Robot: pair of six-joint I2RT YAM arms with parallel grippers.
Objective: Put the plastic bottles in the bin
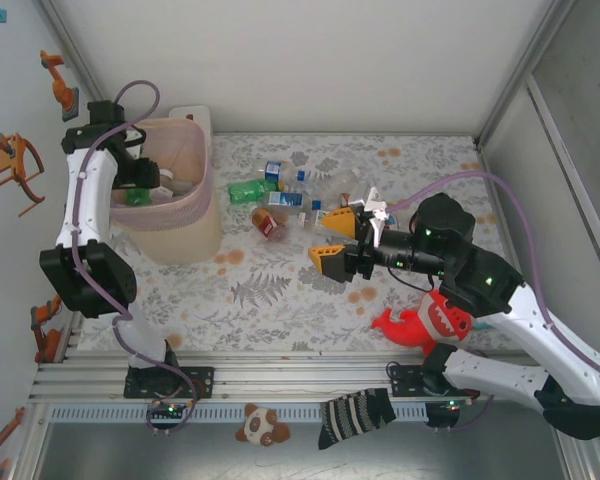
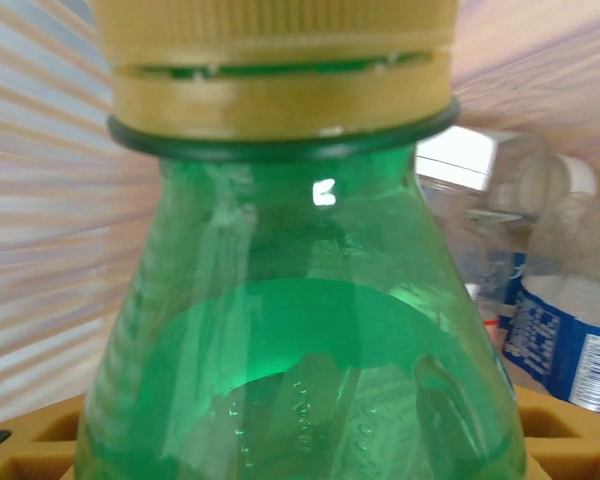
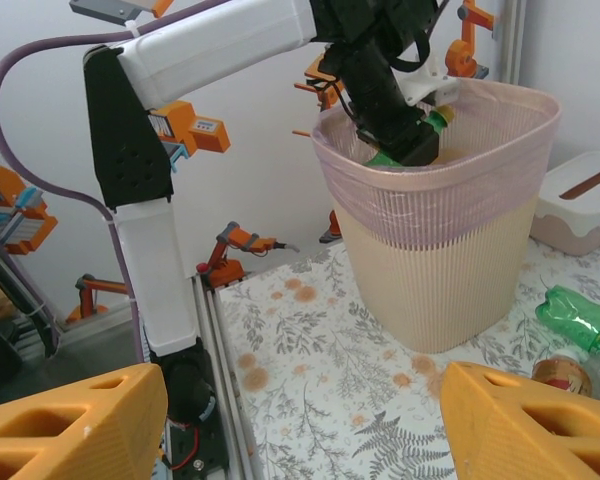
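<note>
One green bottle with a yellowish cap is pinched in the left gripper, which hangs inside the pale-pink bin above clear blue-labelled bottles lying there. Several loose bottles lie scattered on the floral table beside the bin, just beyond the right gripper, whose orange jaws stand spread and empty.

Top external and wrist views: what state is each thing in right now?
bin: upright, bottles inside
left hand: shut on green bottle, at the bin's mouth
green bottle: capped, held
right hand: open, empty
loose bottles: lying on the table
</note>
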